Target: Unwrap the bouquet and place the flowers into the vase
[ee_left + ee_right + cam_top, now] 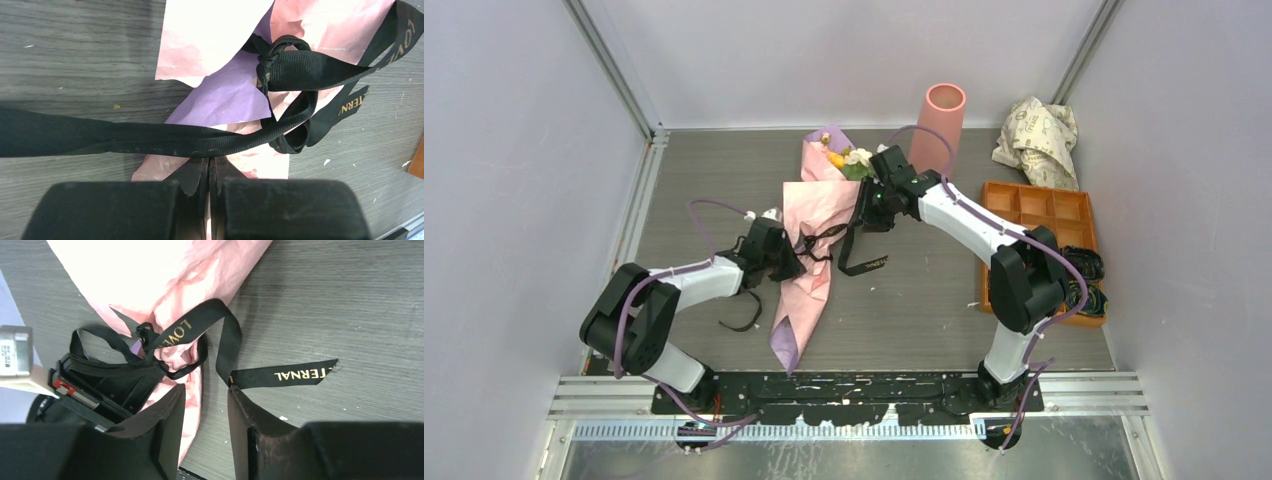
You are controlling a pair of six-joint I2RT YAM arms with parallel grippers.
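Closest to the left wrist camera, the left jaws are pressed fully together, and a black ribbon [150,140] crosses right at their tips; whether they pinch it cannot be told. That ribbon runs to a knot [267,62] on the bouquet [809,225], a long cone of pale pink paper with a lilac sheet showing at the fold and at the narrow tip. The bouquet lies flat on the tabletop [924,300], tip toward the arm bases and wide end toward the far wall, where the flowers [852,158] show cream and orange heads. The left jaws sit at the cone's left edge, about midway along it. The right jaws stand apart with nothing between them, above the cone's right edge nearer the flowers; a ribbon tail with gold letters lies on the tabletop just past one of their tips. The vase [938,125], a plain salmon-pink cylinder, stands upright near the far wall, just right of the flowers and apart from both jaws. In view are one bouquet, one vase, one ribbon with one knot, one orange tray [1036,186] and one crumpled paper [1036,135].
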